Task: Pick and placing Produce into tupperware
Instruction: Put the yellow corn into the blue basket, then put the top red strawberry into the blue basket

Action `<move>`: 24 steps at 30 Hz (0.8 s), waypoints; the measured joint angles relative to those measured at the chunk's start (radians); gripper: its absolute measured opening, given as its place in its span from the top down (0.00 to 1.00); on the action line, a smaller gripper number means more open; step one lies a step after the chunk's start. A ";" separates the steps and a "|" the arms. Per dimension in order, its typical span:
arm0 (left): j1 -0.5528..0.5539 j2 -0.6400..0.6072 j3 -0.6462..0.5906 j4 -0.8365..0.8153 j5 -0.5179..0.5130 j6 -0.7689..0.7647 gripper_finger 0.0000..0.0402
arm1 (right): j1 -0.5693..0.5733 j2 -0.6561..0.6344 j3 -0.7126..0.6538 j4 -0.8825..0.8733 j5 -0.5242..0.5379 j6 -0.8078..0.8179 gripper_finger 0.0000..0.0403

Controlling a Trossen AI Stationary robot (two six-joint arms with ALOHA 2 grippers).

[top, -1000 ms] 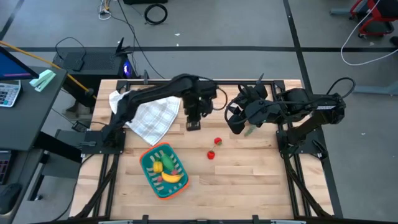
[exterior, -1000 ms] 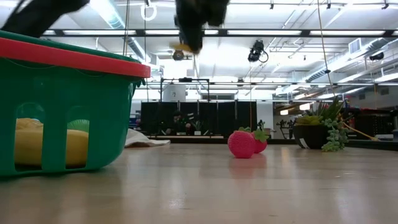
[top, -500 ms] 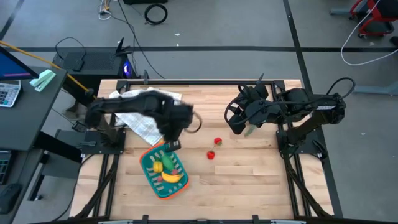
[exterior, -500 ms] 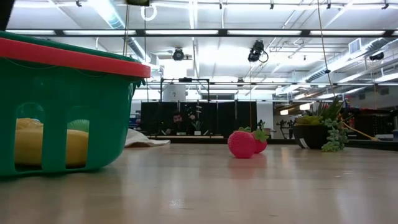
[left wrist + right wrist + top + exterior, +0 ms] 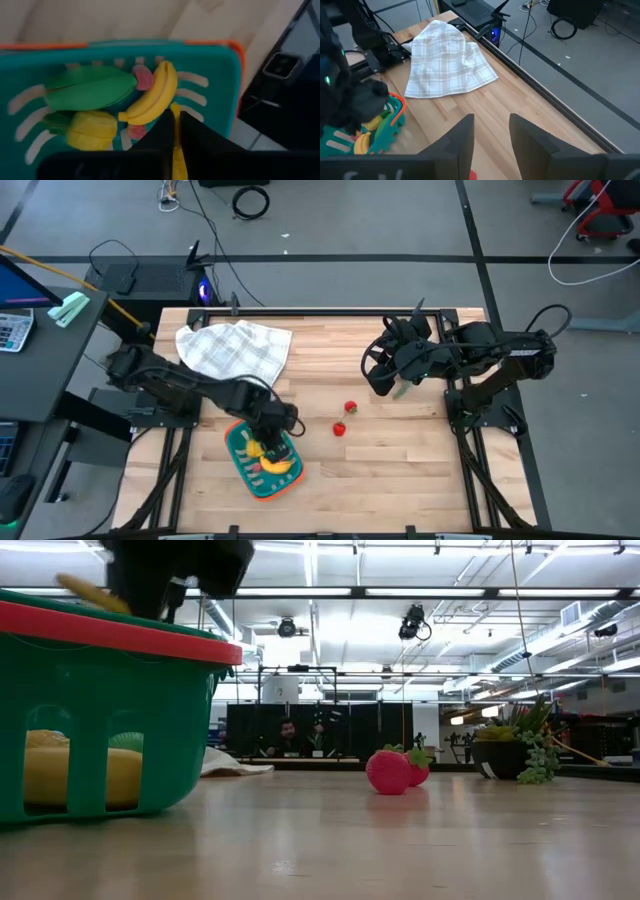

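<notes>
The left gripper [image 5: 272,442] hangs right over the tub [image 5: 236,464], its fingers [image 5: 197,137] pinched on a thin yellow piece [image 5: 176,150], so whatever it holds will drop straight inside rather than onto the wood. From the table-level camera the same yellow piece [image 5: 92,593] pokes out just above the tub's red rim [image 5: 120,628], which suggests to me it is at the point of release, not yet let go. Inside the tub already lie a banana [image 5: 152,94], a green vegetable [image 5: 90,90], a lemon [image 5: 92,130] and a couple of small pink bits, packed close together. Two red strawberries [image 5: 345,418] sit on the bare table [image 5: 400,450] between the tub and the right arm, apart from both; these look like the produce left to collect. The right gripper [image 5: 385,375] waits near the far right side of the table, above the boards, its fingers [image 5: 462,137] apart and holding nothing. The checked cloth [image 5: 235,348] lies spread out at the far left, clear of the work.
</notes>
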 joint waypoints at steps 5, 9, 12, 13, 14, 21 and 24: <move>-0.037 0.003 -0.103 0.069 0.003 -0.003 0.90 | 0.000 0.000 0.000 0.000 0.000 -0.020 0.68; -0.047 0.004 -0.159 0.065 0.003 -0.035 0.87 | 0.000 0.000 0.000 0.000 0.000 -0.027 0.68; -0.047 0.004 -0.180 0.066 0.003 -0.047 0.84 | 0.000 0.000 0.000 0.001 0.000 -0.032 0.68; -0.045 0.004 -0.181 0.065 0.002 -0.039 0.83 | 0.000 0.000 0.000 0.002 0.000 -0.037 0.68; -0.044 0.004 -0.181 0.068 0.001 -0.020 0.81 | 0.000 0.000 0.000 0.003 0.000 -0.038 0.68; -0.017 0.004 -0.181 0.074 -0.009 0.035 0.69 | 0.000 0.000 0.000 0.005 0.000 -0.035 0.69; -0.001 0.004 -0.167 0.069 -0.001 0.037 0.64 | 0.000 0.004 0.000 0.005 -0.047 -0.033 0.68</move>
